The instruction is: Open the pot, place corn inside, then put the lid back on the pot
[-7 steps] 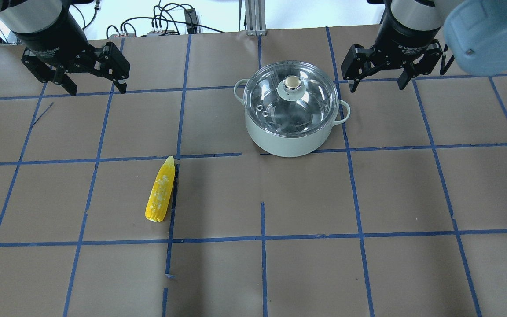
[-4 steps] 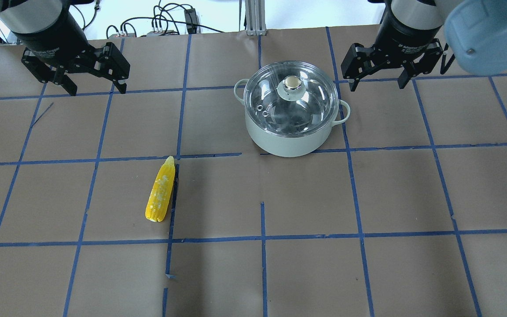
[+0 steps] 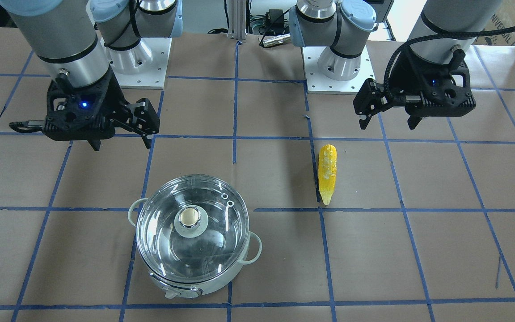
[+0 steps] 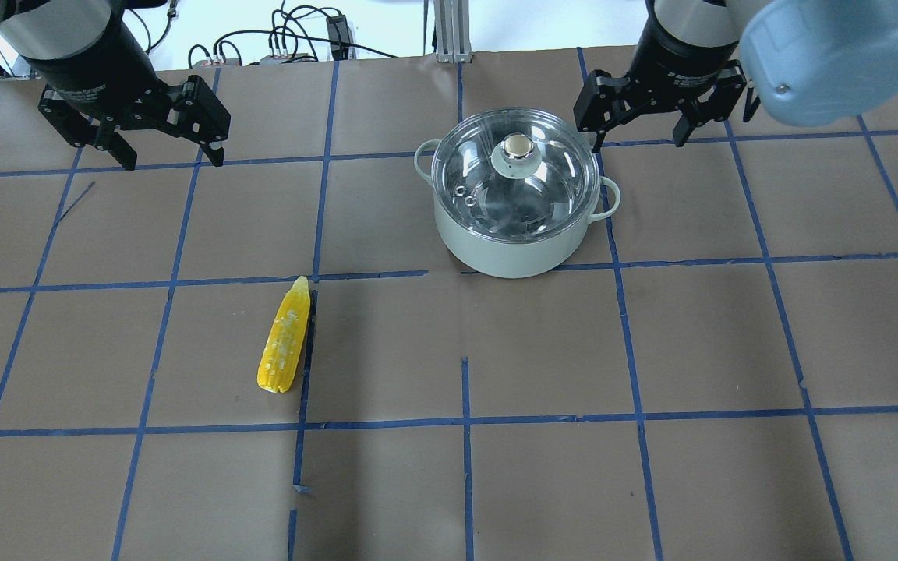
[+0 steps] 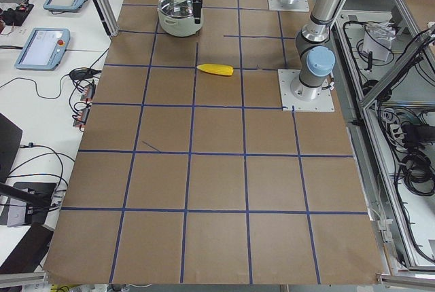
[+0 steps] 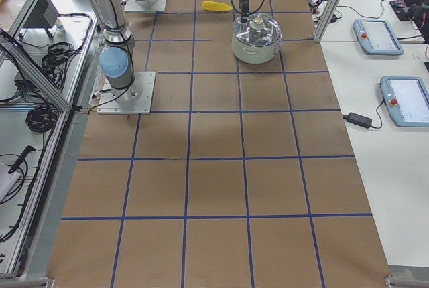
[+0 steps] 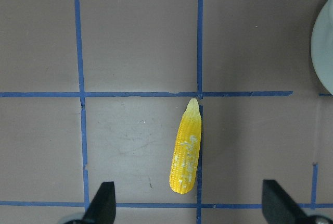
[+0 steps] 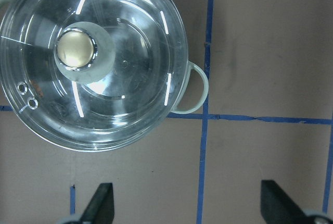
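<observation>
Closing on the pot (image 4: pixel 496 253): right gripper (image 4: pixel 636 134), fingers (image 8: pixel 101 203) spread and empty, sits nearer the lid (image 4: pixel 515 175) than a second ago. Lid seated, untouched. Left gripper (image 4: pixel 172 152) unmoved, also spread. Corn (image 4: pixel 285 343) lies on tabletop (image 4: pixel 652 335), well apart from pot. Lid lift likely next.

Yellow corn (image 4: pixel 285 343) (paler tip), white-sided pot (image 4: pixel 507 253), clear lid (image 4: pixel 546 191) with beige knob (image 4: pixel 517 145), brown table (image 4: pixel 730 335) gridded with blue tape (image 4: pixel 542 419).

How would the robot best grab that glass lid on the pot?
Probably by the knob in the middle of the lid, coming straight down from above. The knob stands up proud, while the glass is smooth and domed and its rim sits flush on the pot.
</observation>
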